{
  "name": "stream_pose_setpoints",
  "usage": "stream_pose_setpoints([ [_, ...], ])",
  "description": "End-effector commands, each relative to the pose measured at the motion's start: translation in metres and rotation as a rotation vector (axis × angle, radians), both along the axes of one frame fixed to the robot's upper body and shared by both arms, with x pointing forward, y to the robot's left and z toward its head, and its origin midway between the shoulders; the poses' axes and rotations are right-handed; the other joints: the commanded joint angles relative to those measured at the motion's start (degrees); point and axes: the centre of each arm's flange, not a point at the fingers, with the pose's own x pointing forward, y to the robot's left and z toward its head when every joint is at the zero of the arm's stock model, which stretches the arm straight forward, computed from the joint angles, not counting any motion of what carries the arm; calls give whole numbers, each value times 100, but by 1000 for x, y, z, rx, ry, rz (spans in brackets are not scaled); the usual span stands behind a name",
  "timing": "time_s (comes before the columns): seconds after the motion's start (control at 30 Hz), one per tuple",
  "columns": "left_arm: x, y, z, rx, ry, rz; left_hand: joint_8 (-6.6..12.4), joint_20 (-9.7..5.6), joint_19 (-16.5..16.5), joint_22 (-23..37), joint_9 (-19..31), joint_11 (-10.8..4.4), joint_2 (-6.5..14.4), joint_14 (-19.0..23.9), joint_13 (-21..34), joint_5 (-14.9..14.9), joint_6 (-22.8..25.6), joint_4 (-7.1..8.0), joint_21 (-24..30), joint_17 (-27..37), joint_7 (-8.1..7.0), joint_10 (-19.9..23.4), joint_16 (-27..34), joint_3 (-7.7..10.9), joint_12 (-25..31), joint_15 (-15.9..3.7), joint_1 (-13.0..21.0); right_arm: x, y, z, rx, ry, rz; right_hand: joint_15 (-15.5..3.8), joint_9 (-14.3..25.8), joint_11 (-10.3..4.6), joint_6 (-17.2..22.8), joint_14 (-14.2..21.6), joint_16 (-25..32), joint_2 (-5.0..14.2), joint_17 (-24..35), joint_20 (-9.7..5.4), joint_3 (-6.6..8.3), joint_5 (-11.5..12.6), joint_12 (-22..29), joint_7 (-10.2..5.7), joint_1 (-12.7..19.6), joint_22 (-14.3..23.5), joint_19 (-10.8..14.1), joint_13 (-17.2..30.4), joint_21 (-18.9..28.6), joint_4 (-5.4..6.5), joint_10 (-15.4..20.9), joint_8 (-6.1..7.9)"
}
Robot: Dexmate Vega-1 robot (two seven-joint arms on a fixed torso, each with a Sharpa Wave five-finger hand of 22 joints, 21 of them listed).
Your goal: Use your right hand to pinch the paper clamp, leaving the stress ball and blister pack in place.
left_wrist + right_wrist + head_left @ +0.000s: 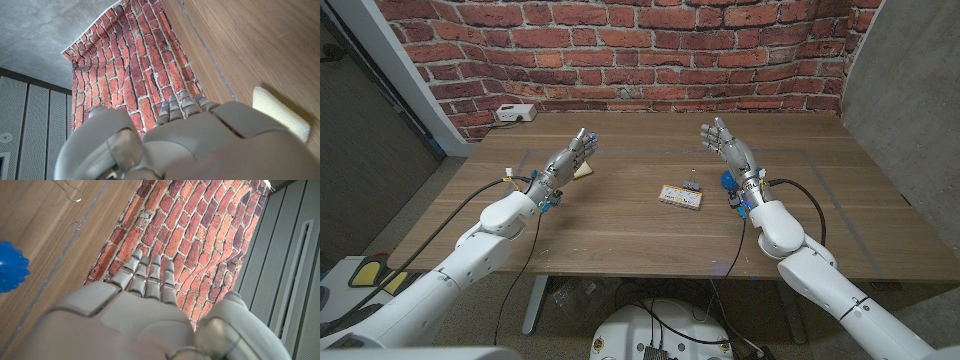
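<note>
1. The right hand (728,147) is raised, fingers released and holding nothing; the left hand (563,163) is also released.
2. The clamp (691,187) lies mid-table, touching the far edge of the blister pack (679,196).
3. Risk: the fingers could drag the pack, or brush the ball (728,181) just right of it.
4. The pack's long axis runs left-right; I cannot tell which way the clamp points.

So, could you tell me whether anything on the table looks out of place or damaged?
Nothing stands out. The blister pack lies flat mid-table with the paper clamp at its far edge, the blue stress ball sits by the right hand, and a pale yellow pad by the left hand.
</note>
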Motion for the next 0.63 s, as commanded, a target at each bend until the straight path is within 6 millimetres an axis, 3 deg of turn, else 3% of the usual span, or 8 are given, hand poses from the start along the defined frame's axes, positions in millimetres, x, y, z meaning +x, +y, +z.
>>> stream_pose_setpoints([
  [0.03, -6, 5, 4, -33, -25, -26, 9, -25, -4, 32, 26, 3, 17, -7, 12, -20, 52, 4, 3, 26, -4, 60, -6, 30, 1, 7, 34, 15, -13, -8, 107, 39, 114, 55, -4, 37, -356, -169, -26, -96, 24, 25, -112, -5, -94, 19, -166, -4, -188, 0, -81, 20, -173, -144],
  [0.2, -6, 5, 10, -27, -32, -31, 9, -35, -5, 32, 26, 10, 21, -27, 12, -24, 56, 7, 3, 26, -3, 59, -13, 32, -1, 8, 36, 17, -14, -8, 112, 51, 110, 60, -10, 70, -373, -314, -51, -139, 25, 15, -159, 7, -138, 37, -224, -5, -260, -2, -97, 32, -270, -137],
  [0.33, -6, 2, 10, -39, -34, -35, 7, -49, -8, 32, 26, 15, 24, -32, 12, -27, 54, 10, 1, 26, -3, 60, -14, 34, -1, 7, 37, 20, -17, -9, 115, 66, 114, 59, -5, 83, 18, -332, -12, -164, 23, 1, -211, 33, -143, 118, -288, -8, -272, -6, -80, 46, -273, 17],
  [0.63, -9, 1, 11, -24, -43, -29, 11, -54, -8, 32, 26, 24, 32, -36, 12, -33, 70, 14, 1, 26, -3, 60, -13, 38, -3, 11, 40, 21, -20, -16, 128, 80, 110, 63, -2, 110, -138, -327, 3, -167, 20, -11, -231, 51, -143, 174, -305, -10, -259, -6, -67, 46, -267, -57],
])
